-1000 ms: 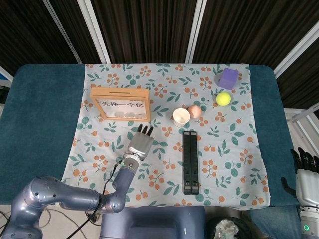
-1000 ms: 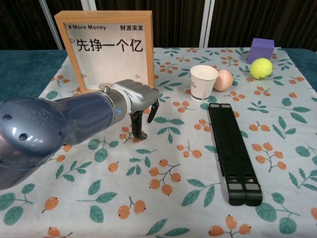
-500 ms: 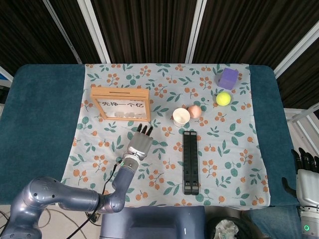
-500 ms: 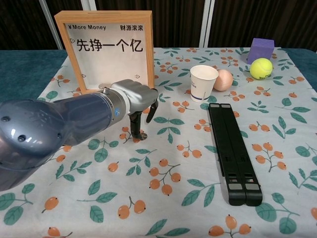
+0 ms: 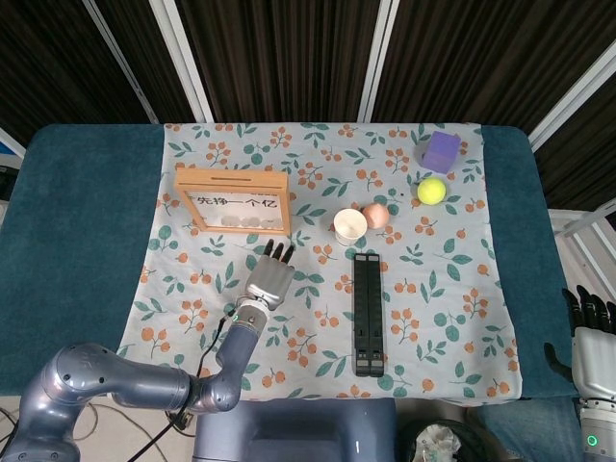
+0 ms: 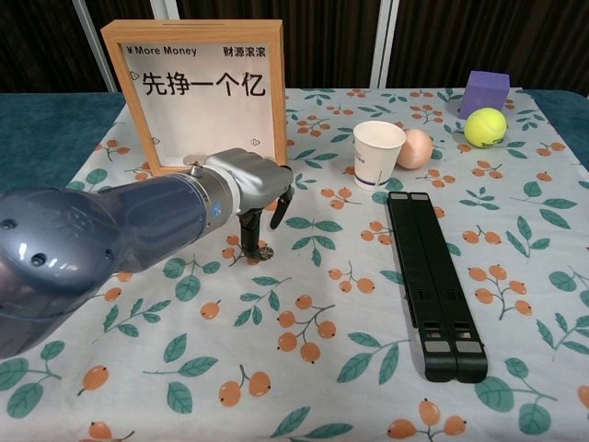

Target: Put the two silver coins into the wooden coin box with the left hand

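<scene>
— From above, our left hand (image 5: 272, 279) hides what its fingers do; the wooden coin box (image 5: 232, 199) stands just beyond them.
— Chest view shows fingertips (image 6: 249, 247) pressing down at a silver coin (image 6: 265, 250); whether it's gripped, we can't tell.

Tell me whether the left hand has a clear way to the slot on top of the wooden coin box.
Probably yes: the left hand sits just in front of the wooden coin box, with nothing between or above.

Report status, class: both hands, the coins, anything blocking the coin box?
Left hand down on the cloth before the wooden coin box, fingertips at a coin; grip unclear. Right hand idle off-table. Box approach clear.
</scene>
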Controlling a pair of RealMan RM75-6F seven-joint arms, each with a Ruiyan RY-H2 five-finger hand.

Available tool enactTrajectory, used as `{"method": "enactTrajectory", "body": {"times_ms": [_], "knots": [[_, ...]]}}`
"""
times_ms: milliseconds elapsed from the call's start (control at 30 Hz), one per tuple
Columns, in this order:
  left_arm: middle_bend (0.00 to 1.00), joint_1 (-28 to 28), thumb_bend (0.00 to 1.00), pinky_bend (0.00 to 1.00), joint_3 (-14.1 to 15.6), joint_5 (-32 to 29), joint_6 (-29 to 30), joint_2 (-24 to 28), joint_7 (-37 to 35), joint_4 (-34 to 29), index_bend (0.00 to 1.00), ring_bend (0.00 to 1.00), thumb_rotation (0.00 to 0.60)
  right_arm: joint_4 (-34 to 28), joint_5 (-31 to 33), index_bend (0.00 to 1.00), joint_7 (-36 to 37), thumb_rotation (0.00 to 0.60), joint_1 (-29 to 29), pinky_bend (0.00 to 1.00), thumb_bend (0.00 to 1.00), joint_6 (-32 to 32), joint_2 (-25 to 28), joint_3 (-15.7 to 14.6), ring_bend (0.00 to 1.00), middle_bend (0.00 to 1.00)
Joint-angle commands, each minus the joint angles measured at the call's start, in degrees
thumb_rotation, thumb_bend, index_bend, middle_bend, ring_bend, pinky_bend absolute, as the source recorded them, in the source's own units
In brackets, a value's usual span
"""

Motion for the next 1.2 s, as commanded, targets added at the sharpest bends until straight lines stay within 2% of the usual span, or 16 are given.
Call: {"method": "enactTrajectory", "body": {"times_ms": [33, 1200], "knots": [[0.00, 0.1, 0.15, 0.00, 0.1, 0.1, -0.1, -0.2, 0.2, 0.2, 0.46, 0.00, 0.600, 0.0, 0.0, 0.10, 0.0, 0.600, 0.0, 0.00, 0.41, 0.0, 0.1, 0.0, 0.03, 0.05], [0.02, 1.9, 0.15, 0.00, 0.2, 2.2, -0.7, -1.1, 1.4, 0.4, 0.52, 0.00, 0.600, -0.7, 0.5, 0.10, 0.2, 0.600, 0.1, 0.00, 0.41, -0.8, 0.7, -0.3, 0.03, 0.05]]}}
